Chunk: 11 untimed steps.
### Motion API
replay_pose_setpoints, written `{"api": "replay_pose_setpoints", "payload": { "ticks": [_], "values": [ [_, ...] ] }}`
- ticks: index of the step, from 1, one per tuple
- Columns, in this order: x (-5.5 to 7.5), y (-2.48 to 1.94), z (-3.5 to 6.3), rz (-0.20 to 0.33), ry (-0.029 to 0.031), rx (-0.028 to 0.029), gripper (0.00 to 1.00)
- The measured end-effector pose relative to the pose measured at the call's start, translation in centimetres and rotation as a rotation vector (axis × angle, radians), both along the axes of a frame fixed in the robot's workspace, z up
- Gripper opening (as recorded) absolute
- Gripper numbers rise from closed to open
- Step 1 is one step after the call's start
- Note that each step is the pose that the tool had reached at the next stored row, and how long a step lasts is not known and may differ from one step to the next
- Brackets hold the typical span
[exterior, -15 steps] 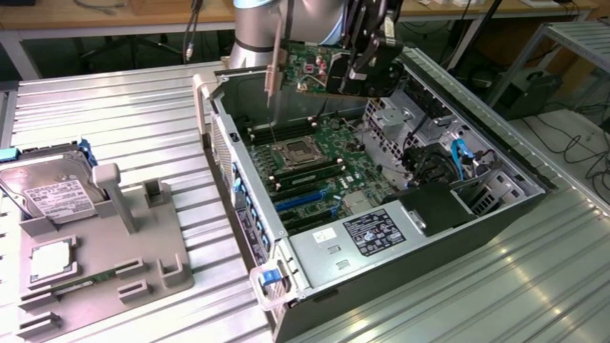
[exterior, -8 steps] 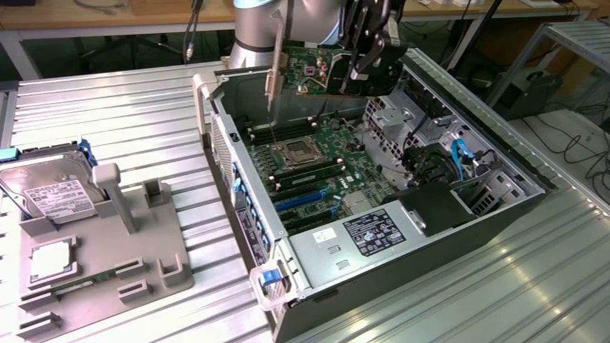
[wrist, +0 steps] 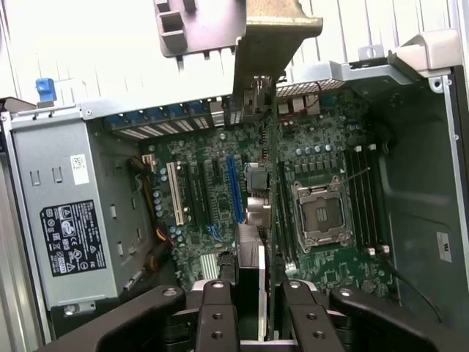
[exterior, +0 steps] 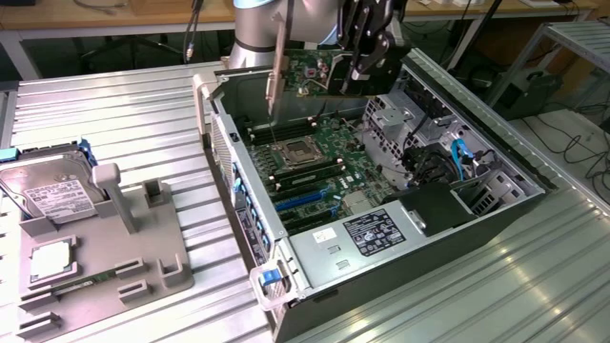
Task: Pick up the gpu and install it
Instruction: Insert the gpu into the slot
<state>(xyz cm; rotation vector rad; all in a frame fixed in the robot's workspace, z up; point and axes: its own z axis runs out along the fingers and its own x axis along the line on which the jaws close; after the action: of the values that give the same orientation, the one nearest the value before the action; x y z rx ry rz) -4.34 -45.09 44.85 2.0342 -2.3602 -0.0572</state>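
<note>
Black claw (exterior: 367, 61) clamped on thin green gpu card (exterior: 315, 71) above open grey computer case (exterior: 286, 243) — stiff, light, fragile — held by board edge.

The end effector (exterior: 367, 61) covers part of the gpu (exterior: 319, 71); the exterior view's upper edge cuts the arm.

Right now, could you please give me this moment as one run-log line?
gripper: shut on gpu | gpu: held edge-on, bracket hanging down, above open computer case | motherboard: card not yet seated
</note>
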Motion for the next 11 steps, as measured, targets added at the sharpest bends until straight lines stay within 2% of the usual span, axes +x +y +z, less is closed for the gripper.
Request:
{"api": "replay_pose_setpoints", "payload": {
  "ticks": [11],
  "values": [
    [0.0, 0.0, 0.0, 0.095, 0.0, 0.0, 0.28]
  ]
}}
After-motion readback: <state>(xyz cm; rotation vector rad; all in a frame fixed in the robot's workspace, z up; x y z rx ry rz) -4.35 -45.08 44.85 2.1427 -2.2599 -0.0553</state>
